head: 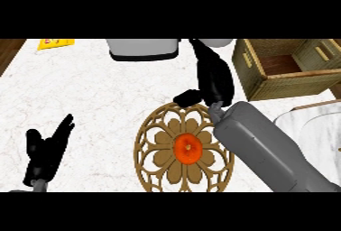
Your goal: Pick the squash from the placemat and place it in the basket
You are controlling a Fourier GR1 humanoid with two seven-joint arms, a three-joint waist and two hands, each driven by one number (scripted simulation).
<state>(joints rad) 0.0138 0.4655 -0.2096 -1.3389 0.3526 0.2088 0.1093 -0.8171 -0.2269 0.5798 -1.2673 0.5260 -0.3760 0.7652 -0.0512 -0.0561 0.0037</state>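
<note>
The squash [188, 147], a small orange round thing with a darker spot at its middle, lies at the centre of the placemat [160, 155], a round brown openwork mat cut like a flower; nothing touches the squash. The mat's lower rim is cut off by the view's lower edge, and only its upper right edge is hidden under the grey right forearm [266, 144], which crosses it slantwise from the lower right. The right hand [214, 76] is beyond the mat's far edge, over the pale marbled counter [100, 99], fingers stretched out straight and close together toward the top of the view, thumb jutting left just above the mat's rim; it holds nothing. To its right stands the basket [279, 85], a woven olive-brown box with a brown inside, its right part cut off by the view's edge. The left hand [47, 149] rests at the lower left, well apart from the mat, fingers straight and up. At the top edge are a grey-white vessel with a dark base [143, 48], only partly in view, and a yellow scrap [55, 43] too small to make out. A pale rounded shape [313, 131] shows at the right.
</note>
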